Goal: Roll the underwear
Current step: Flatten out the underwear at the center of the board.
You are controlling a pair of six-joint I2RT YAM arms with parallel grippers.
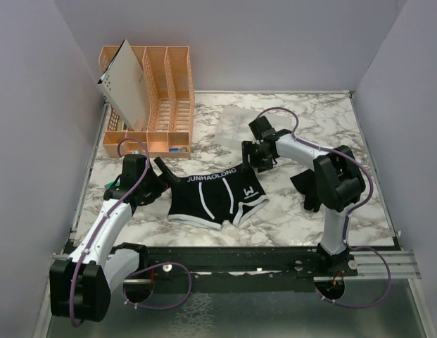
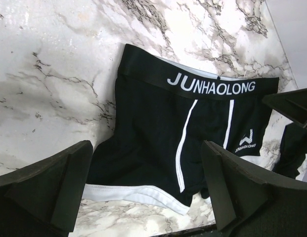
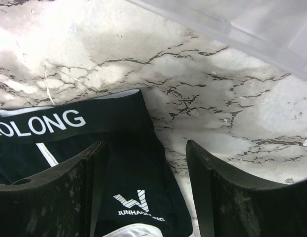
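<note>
Black, white-trimmed underwear (image 1: 217, 199), flat and unrolled on marble tabletop (image 1: 288, 218)

Robot lab test cell: plain grey walls (image 1: 274, 42) box in marble-print table (image 1: 324, 120) on three sides; metal rail (image 1: 232, 260) at table's near edge carries cabled robot arms (image 1: 109, 222).

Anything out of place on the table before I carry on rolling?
One thing: the white perforated panel leans tilted against the orange rack at the far left, not seated in a slot. The underwear lies flat and unrolled, slightly turned. Nothing looks spilled or damaged.
</note>
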